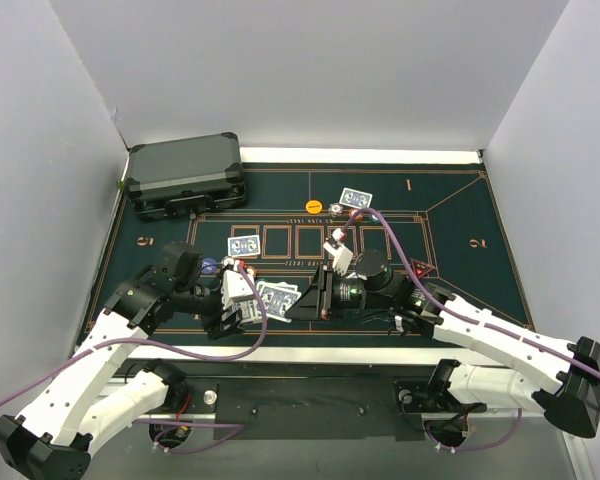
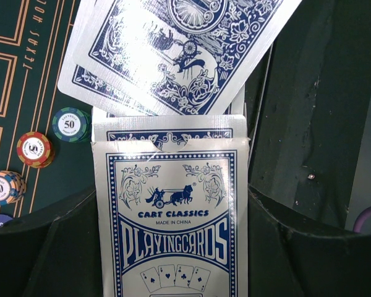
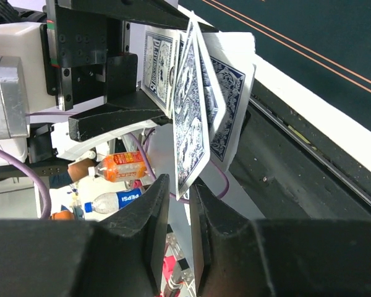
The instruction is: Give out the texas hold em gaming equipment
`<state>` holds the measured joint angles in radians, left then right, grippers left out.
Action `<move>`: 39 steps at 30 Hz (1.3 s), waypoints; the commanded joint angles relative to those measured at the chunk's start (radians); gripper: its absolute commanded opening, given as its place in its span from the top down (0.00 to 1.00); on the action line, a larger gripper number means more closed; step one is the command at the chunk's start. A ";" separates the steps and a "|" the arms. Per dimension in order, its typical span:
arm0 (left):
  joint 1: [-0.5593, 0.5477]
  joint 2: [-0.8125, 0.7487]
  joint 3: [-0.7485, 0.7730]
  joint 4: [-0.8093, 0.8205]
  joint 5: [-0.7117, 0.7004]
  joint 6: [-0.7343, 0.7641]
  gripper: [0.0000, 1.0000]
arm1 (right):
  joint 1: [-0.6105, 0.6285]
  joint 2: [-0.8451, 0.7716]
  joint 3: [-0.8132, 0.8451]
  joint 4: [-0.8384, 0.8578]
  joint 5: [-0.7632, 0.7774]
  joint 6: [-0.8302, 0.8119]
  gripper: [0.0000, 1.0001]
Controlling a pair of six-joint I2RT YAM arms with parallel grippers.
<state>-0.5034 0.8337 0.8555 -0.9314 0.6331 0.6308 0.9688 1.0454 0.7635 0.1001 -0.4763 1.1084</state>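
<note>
My left gripper [image 1: 232,300] is shut on a blue-and-white playing card box [image 2: 173,223], held upright in the left wrist view. Several blue-backed cards [image 2: 173,49] fan out of its open top, also seen from above [image 1: 278,296]. My right gripper [image 1: 302,298] faces the fan from the right. In the right wrist view its jaws [image 3: 179,192] stand a narrow gap apart, with the lower corner of one card [image 3: 190,124] just at their mouth. Chips lie on the felt left of the box: a teal 50 [image 2: 71,124], a red one [image 2: 35,149] and an orange-rimmed 10 [image 2: 0,187].
A dark grey case [image 1: 187,177] stands at the back left of the green poker mat [image 1: 460,260]. Blue-backed cards lie on the mat [image 1: 243,245] and further back [image 1: 357,198], next to an orange chip [image 1: 314,206]. Bottles [image 3: 114,201] show beyond the table.
</note>
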 commanded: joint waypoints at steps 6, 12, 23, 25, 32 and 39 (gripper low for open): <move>-0.006 -0.021 0.042 0.039 0.039 -0.019 1.00 | -0.004 0.015 0.085 -0.133 0.002 -0.088 0.62; -0.006 -0.021 0.047 0.046 0.046 -0.033 1.00 | -0.005 0.025 0.112 -0.203 0.022 -0.119 0.54; -0.006 -0.021 0.051 0.057 0.056 -0.052 1.00 | -0.002 0.002 0.085 -0.182 0.064 -0.102 0.49; -0.006 -0.019 0.053 0.059 0.056 -0.054 1.00 | 0.002 -0.007 0.063 -0.151 0.082 -0.082 0.51; -0.006 -0.021 0.053 0.051 0.050 -0.046 1.00 | -0.022 -0.065 0.056 -0.187 0.192 -0.117 0.53; -0.006 -0.022 0.048 0.051 0.048 -0.042 1.00 | -0.039 -0.025 0.089 -0.192 0.228 -0.130 0.60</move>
<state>-0.5034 0.8265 0.8555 -0.9237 0.6518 0.5858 0.9352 1.0004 0.8192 -0.0971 -0.2928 0.9928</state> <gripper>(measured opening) 0.756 0.423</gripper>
